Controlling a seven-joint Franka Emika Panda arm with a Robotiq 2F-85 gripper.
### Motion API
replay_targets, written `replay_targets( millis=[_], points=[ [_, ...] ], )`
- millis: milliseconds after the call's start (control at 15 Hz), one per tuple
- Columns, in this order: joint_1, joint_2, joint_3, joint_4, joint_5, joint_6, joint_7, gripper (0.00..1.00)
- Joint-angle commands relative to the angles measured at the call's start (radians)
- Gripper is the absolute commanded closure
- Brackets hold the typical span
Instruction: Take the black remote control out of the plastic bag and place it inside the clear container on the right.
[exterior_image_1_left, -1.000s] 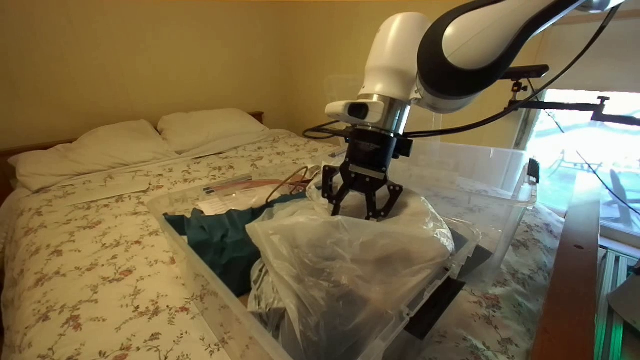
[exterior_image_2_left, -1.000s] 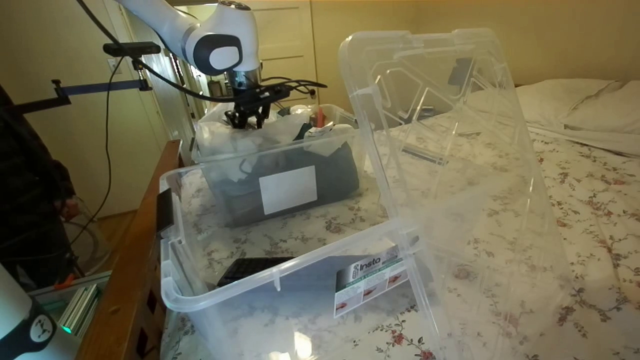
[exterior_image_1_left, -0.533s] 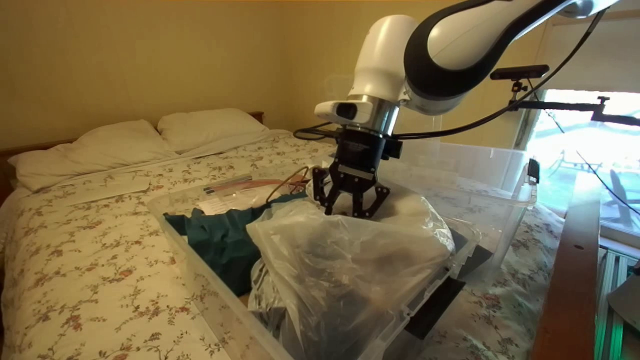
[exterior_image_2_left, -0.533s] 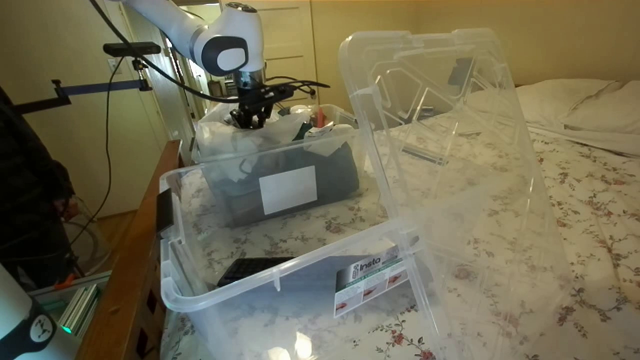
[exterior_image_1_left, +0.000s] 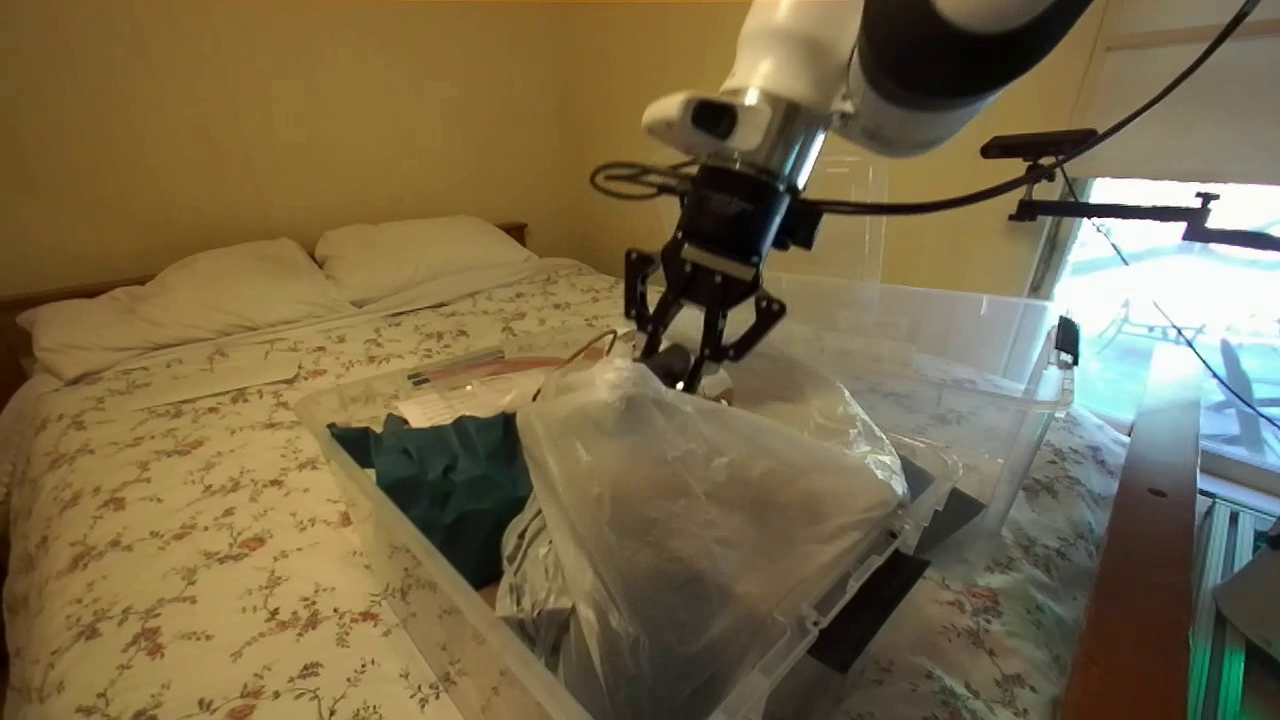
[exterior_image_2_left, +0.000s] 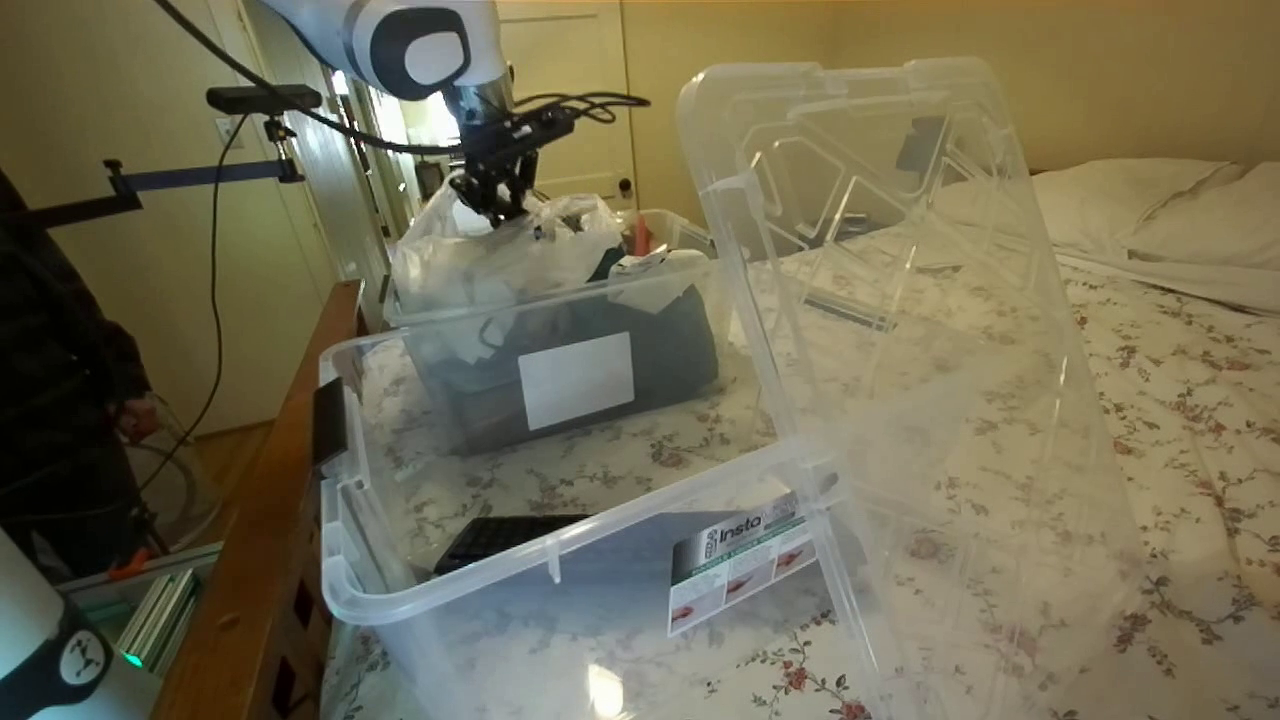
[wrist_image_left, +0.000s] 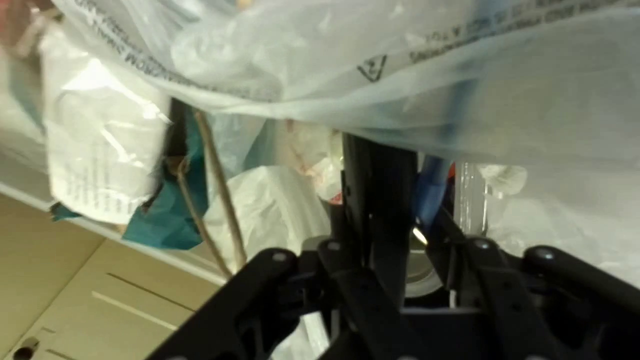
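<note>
Snagging could loosen my hold

The plastic bag (exterior_image_1_left: 700, 520) tents up beside my claw (exterior_image_1_left: 671, 370); in the wrist view the bag's lip overlaps what I hold, so lifting might drag film along or pry my grip loose. Seemingly pinched at the bag's mouth: the black remote control (wrist_image_left: 392, 210), a slim, straight-edged dark bar.

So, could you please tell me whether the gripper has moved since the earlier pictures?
Yes, upward: in both exterior views, the gripper now sits higher over the bin beneath it.
</note>
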Motion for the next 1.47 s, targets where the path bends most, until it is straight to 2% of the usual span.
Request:
replay_targets(
  millis=[0, 133, 400, 533, 733, 867, 1133, 1200, 1267, 1400],
  points=[
    [0.016, -0.188, -0.032, -0.061, -0.108, -0.024, 0.149, 0.84],
    [0.017, -0.255, -0.044, -0.062, -0.176, -0.049, 0.229, 0.84],
    [0.021, -0.324, -0.071, -0.079, -0.205, 0.034, 0.313, 0.84],
    [0.014, -0.338, -0.081, -0.089, -0.254, 0.051, 0.368, 0.84],
    [0.018, -0.357, -0.105, -0.123, -0.253, 0.134, 0.424, 0.84],
    [-0.016, -0.395, -0.094, -0.157, -0.377, 0.198, 0.545, 0.84],
    [-0.064, -0.488, -0.091, -0.192, -0.606, 0.199, 0.787, 0.84],
    [-0.05, -0.491, -0.106, -0.191, -0.597, 0.208, 0.813, 0.84],
    [0.009, -0.469, -0.158, -0.203, -0.5, 0.278, 0.76, 0.84],
    [0.083, -0.429, -0.22, -0.233, -0.405, 0.413, 0.694, 0.84]
  ],
)
